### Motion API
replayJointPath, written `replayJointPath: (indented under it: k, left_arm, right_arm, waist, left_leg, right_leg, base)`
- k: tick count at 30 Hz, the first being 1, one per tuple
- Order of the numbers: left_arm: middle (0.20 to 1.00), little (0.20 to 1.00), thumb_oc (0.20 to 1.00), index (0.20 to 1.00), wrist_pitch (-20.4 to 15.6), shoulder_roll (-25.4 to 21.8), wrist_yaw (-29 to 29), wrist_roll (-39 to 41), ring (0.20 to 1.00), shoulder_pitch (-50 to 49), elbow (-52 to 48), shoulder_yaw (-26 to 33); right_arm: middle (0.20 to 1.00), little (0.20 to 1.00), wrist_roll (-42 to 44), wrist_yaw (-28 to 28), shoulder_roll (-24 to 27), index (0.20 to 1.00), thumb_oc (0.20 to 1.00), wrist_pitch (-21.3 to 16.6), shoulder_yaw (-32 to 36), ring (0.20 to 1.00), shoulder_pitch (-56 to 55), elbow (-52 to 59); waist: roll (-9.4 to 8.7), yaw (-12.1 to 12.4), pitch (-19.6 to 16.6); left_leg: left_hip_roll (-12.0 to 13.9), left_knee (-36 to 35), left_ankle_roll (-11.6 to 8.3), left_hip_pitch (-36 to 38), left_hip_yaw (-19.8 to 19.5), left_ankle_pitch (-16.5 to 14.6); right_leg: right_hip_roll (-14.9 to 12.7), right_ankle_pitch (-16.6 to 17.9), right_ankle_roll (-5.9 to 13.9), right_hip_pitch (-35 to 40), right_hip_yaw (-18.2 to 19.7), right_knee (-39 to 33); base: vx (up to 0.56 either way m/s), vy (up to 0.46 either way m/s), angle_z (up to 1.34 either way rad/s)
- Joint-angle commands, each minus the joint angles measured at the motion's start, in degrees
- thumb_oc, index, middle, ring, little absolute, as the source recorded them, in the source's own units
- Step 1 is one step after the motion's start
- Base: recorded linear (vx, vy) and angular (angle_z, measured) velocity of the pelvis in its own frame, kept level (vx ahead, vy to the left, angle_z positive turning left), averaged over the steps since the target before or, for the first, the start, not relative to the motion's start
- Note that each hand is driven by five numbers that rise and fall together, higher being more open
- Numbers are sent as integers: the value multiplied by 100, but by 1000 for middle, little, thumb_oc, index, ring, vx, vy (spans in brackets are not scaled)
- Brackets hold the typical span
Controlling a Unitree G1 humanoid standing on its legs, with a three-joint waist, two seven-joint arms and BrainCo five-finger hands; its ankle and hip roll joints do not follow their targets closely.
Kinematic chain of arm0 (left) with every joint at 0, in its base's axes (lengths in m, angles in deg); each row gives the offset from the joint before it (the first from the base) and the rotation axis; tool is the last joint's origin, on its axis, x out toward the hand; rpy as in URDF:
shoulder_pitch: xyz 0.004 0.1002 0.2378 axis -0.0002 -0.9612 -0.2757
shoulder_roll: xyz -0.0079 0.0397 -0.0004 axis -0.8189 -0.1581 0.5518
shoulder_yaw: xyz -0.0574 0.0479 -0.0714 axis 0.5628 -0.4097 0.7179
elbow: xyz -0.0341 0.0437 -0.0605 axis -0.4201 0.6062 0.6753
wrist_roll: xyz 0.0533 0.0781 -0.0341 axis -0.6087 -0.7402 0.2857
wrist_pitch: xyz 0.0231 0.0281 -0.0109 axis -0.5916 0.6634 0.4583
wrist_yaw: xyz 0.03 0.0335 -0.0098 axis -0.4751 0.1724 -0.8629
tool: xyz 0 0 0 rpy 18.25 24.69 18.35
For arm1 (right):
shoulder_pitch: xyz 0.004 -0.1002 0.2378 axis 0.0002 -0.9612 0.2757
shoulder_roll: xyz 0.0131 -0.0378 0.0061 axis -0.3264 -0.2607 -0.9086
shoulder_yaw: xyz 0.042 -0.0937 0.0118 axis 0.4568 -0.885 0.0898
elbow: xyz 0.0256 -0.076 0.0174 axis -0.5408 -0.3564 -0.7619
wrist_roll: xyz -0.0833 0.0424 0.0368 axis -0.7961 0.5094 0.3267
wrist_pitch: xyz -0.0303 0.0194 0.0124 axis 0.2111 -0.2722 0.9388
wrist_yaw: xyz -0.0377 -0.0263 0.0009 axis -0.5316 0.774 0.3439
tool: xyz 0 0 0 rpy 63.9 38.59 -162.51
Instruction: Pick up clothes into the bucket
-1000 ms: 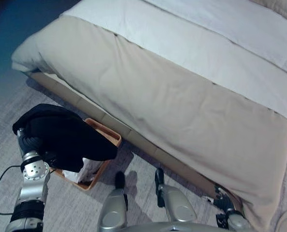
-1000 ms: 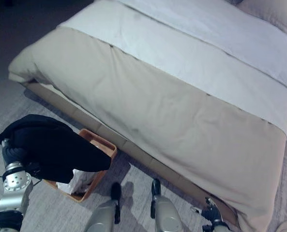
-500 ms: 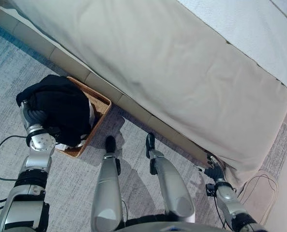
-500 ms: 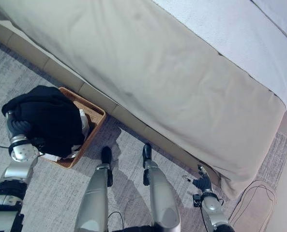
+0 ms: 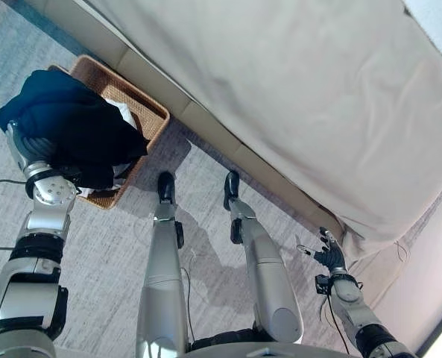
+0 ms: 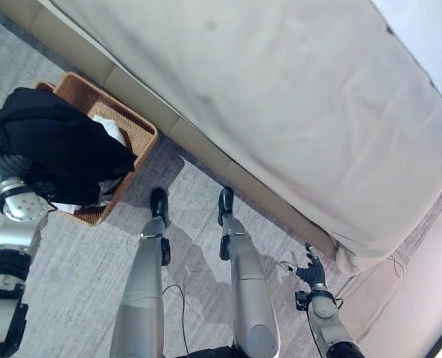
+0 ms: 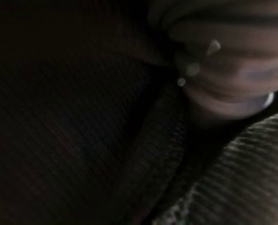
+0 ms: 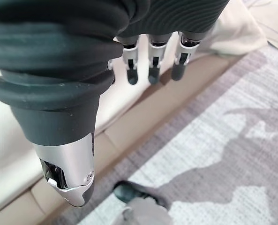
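- The left hand [image 5: 27, 149] was raised over the near edge of the basket, its fingers buried under a dark garment [image 5: 71, 127]; whether they gripped the cloth or lay straight beneath it could not be told.
- In the left wrist view, dark ribbed fabric lay right against the camera, with part of the hand's ribbed cover showing beside it.
- The dark garment hung from the left hand down across the near half of the woven basket [image 5: 142, 112], its lower folds reaching the contents below.
- A white cloth [image 5: 120, 112] lay inside the basket, showing past the far edge of the dark garment.
- The basket stood on the grey carpet [image 5: 109, 253], just beside the base of the bed [image 5: 206, 123].
- The right hand [image 5: 329, 256] hung low near the corner of the bed, well apart from the basket; its fingers [image 8: 131, 75] were relaxed and apart, holding nothing.
- In the right wrist view, those fingers pointed toward the bed base and the pale cover above it.
- A beige bedcover [image 5: 302, 97] hung over the side of the bed, its corner drooping toward the carpet near the right hand.
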Motion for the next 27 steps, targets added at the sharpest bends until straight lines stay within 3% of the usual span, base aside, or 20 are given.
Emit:
replayJointPath:
  k: [1, 3, 4, 5, 16, 23, 27]
  left_arm:
    - [200, 200, 200, 200, -76, -468, -134, 113, 200, 343, 10, 170]
    - [200, 200, 200, 200, -50, -367, -156, 191, 200, 317, 35, 205]
    - [664, 664, 664, 664, -23, -334, -163, 203, 664, 331, 61, 196]
    - [1000, 1000, 1000, 1000, 13, -281, -153, 205, 1000, 325, 70, 190]
    - [1000, 1000, 1000, 1000, 218, 34, -25, 132, 1000, -14, -15, 334]
    - [1000, 1000, 1000, 1000, 240, 475, -44, -139, 1000, -620, 59, 494]
    - [1000, 1000, 1000, 1000, 197, 911, 203, -167, 1000, -839, 943, 435]
  right_arm:
    - [1000, 1000, 231, -186, 227, 1000, 1000, -180, -157, 1000, -92, 103]
    - [1000, 1000, 241, -192, 214, 1000, 1000, -193, -185, 1000, -130, 124]
    - [1000, 1000, 246, -199, 200, 1000, 1000, -184, -192, 1000, -137, 120]
    - [1000, 1000, 250, -197, 193, 1000, 1000, -180, -199, 1000, -146, 116]
    - [1000, 1000, 107, -75, 269, 1000, 1000, -110, -222, 1000, -189, 249]
    - [1000, 1000, -12, -71, 224, 1000, 1000, -43, -162, 1000, -169, 170]
    - [1000, 1000, -139, -107, 237, 1000, 1000, 33, -126, 1000, -121, -2]
  waist:
    - [-355, 145, 34]
    - [-369, 151, 34]
    - [-366, 155, 34]
    - [-363, 158, 34]
    - [-214, 237, 34]
    - [39, 395, 34]
    - [244, 475, 34]
  left_leg:
    - [-90, 49, -64, 136, -174, -165]
    - [-96, 71, -67, 104, -192, -175]
    - [-100, 74, -65, 95, -202, -181]
    - [-104, 80, -64, 82, -206, -186]
    - [-168, -7, -62, 320, -212, -164]
    - [-227, -287, -66, 820, -176, -74]
    - [-289, -472, -51, 1381, -142, -46]
  right_leg:
    - [-232, 110, 319, 212, 120, -20]
    - [-225, 82, 313, 194, 104, -6]
    - [-230, 68, 308, 184, 101, 8]
    - [-239, 57, 303, 173, 99, 14]
    - [-282, -45, 256, 337, 91, 90]
    - [-377, -101, 240, 755, 73, 83]
    - [-451, -225, 220, 1172, 128, 215]
  base:
    - [27, -37, -3]
    - [0, 0, 0]
    - [0, 0, 0]
    - [0, 0, 0]
    - [-3, -3, 2]
    - [-9, -2, 4]
    - [0, 0, 0]
